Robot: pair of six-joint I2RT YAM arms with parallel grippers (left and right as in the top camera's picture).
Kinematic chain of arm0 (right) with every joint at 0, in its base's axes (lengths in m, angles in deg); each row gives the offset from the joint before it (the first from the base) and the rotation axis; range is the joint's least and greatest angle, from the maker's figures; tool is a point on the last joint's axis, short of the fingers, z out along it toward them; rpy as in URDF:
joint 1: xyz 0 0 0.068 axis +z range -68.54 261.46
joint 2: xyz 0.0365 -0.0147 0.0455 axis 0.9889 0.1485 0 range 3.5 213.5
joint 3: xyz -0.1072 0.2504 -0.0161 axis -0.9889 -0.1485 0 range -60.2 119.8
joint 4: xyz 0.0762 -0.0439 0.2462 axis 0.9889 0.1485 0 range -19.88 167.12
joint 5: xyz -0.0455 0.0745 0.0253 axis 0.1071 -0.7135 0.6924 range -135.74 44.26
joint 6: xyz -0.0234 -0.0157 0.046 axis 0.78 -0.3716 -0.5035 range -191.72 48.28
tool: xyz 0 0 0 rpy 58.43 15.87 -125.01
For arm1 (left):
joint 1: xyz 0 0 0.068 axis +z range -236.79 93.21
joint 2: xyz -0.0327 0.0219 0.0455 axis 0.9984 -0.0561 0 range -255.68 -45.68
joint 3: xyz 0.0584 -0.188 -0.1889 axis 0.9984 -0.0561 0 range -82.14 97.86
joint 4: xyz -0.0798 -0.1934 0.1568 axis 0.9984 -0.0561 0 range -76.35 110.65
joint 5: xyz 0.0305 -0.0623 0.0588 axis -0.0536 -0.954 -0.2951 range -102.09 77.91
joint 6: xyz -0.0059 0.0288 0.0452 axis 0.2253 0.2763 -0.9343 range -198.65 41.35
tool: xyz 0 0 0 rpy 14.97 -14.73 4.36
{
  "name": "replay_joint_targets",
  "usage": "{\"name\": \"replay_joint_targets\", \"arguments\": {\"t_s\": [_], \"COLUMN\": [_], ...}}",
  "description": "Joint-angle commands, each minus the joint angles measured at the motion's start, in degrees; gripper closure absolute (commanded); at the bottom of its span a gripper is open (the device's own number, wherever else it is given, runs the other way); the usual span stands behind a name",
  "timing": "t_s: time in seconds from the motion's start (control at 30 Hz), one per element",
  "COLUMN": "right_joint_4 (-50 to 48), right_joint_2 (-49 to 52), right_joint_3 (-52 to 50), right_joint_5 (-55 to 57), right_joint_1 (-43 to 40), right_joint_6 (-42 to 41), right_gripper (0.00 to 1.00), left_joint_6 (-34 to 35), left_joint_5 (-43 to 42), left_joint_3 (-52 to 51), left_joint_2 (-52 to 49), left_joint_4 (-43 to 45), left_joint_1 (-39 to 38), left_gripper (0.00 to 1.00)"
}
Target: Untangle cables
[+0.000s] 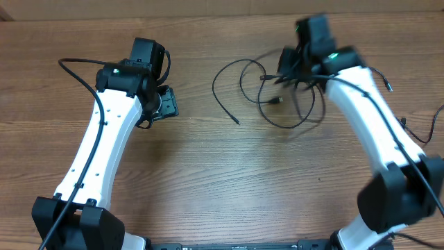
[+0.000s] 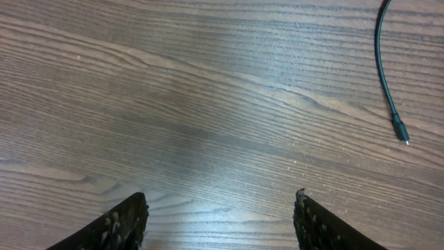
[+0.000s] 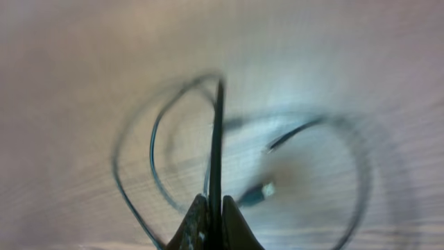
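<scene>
The cables (image 1: 277,101) are thin black cords in loose overlapping loops on the wooden table, centre right in the overhead view. One strand arcs left and ends in a plug (image 1: 236,122). A silvery plug end (image 1: 277,101) lies inside the loops. My right gripper (image 1: 300,75) is over the coil's upper right and is shut on a black cable (image 3: 216,146), which runs straight up from its fingertips (image 3: 215,203); the silvery plug (image 3: 262,190) lies below it. My left gripper (image 1: 166,103) is open and empty over bare table, left of the cables. A cable end with plug (image 2: 400,129) shows in its view.
The wooden table (image 1: 208,173) fills the views. The thicker black robot wires (image 1: 80,76) run along the left arm and the right arm (image 1: 409,132). The arm bases stand at the front left and front right.
</scene>
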Motion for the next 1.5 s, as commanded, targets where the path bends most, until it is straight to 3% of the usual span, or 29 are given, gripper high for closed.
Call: {"name": "replay_joint_targets", "arguments": {"t_s": [0.0, 0.3, 0.6, 0.77, 0.9, 1.07, 1.13, 1.3, 1.47], "right_joint_4": [3.48, 5.53, 5.88, 7.54, 8.22, 11.23, 11.3, 10.27, 13.27], "right_joint_2": [-4.92, -6.86, -6.88, -6.88, -6.91, -6.95, -6.95, -6.95, -6.93], "right_joint_3": [10.32, 28.15, 31.98, 31.98, 31.98, 31.98, 31.98, 31.98, 31.98], "right_joint_5": [10.01, 23.34, 23.3, 1.38, -6.99, -29.42, -32.98, -30.12, -14.05], "right_joint_1": [-2.08, -10.91, -22.21, -23.76, -23.74, -23.74, -23.74, -24.39, -24.81], "right_joint_6": [5.03, 10.19, 10.99, 25.88, 27.19, 27.19, 27.19, 27.15, 27.15], "right_gripper": [0.96, 0.96, 0.96, 0.96, 0.96, 0.96, 0.96, 0.96, 0.96], "left_joint_6": [0.35, 0.35, 0.35, 0.35, 0.37, 0.37, 0.37, 0.35, 0.35], "left_joint_5": [-0.09, -0.09, -0.07, -0.09, -0.09, -0.09, -0.09, -0.07, -0.07], "left_joint_3": [-0.48, -0.48, -0.48, -0.48, -0.48, -0.48, -0.48, -0.48, -0.48], "left_joint_2": [0.68, 0.68, 0.68, 0.68, 0.68, 0.68, 0.68, 0.68, 0.68], "left_joint_4": [0.15, 0.2, 0.22, 0.63, 0.63, 0.66, 0.68, 0.44, 0.63], "left_joint_1": [-0.04, -0.04, -0.04, -0.04, -0.04, -0.04, -0.04, -0.04, -0.04], "left_gripper": [0.32, 0.32, 0.32, 0.32, 0.32, 0.32, 0.32, 0.32, 0.32]}}
